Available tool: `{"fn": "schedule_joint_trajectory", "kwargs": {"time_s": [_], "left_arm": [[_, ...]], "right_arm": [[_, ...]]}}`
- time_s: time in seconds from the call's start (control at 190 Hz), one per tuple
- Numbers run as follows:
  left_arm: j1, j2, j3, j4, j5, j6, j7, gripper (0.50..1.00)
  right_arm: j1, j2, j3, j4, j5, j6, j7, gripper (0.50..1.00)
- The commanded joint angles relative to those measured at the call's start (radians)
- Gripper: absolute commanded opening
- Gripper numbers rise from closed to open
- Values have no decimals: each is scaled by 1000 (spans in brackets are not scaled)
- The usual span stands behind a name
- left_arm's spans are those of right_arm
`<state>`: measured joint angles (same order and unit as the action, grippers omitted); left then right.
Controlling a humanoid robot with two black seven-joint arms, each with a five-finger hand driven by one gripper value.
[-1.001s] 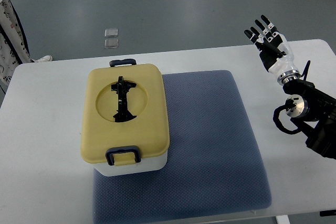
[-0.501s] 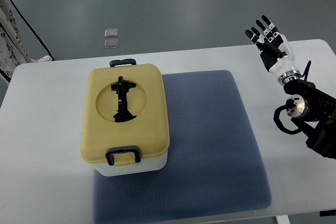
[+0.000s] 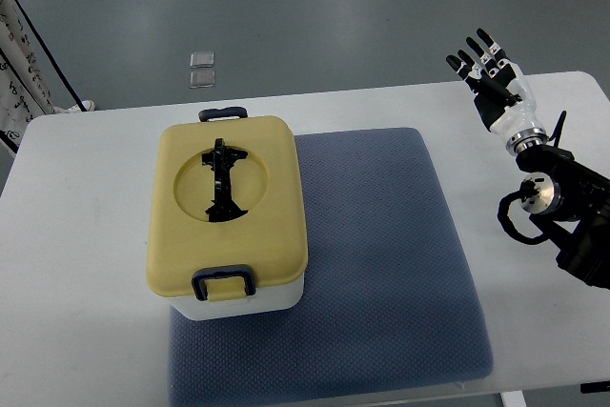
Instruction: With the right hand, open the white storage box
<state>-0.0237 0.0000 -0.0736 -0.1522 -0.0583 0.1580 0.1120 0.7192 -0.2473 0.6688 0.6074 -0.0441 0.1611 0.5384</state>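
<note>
Black-fingered right hand (image 3: 491, 83) splayed, well apart from closed storage box (image 3: 227, 216)

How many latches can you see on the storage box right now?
2. One dark latch sits at the near end of the yellow lid, down over the white storage box; the other latch is at the far end. Any on the long sides may be hidden.

A white table (image 3: 86, 235) stands on a grey floor (image 3: 334, 16).
</note>
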Motion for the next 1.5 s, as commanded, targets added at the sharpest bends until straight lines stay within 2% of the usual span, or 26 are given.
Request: {"fn": "schedule_joint_trajectory", "kwargs": {"time_s": [0.0,0.485,0.827,1.128,1.238,1.375,1.496], "left_arm": [[-1,0,0,0,0,0,0,1000],[-1,0,0,0,0,0,0,1000],[1,0,-2,0,0,0,0,1000],[1,0,-2,-1,0,0,0,1000],[-1,0,-2,0,0,0,0,1000],[1,0,-2,0,0,0,0,1000],[-1,0,0,0,0,0,0,1000]], "right_arm": [[0,0,0,-1,0,0,0,930],[6,-9,-3,0,-8,0,-6,930],[83,-21,-26,5,-28,2,-6,930],[209,-93,-80,23,-465,21,-2,930],[284,-144,-141,89,-660,58,-2,930],[411,-196,-253,225,-839,109,0,930],[548,-199,-350,295,-974,149,2,930]]}}
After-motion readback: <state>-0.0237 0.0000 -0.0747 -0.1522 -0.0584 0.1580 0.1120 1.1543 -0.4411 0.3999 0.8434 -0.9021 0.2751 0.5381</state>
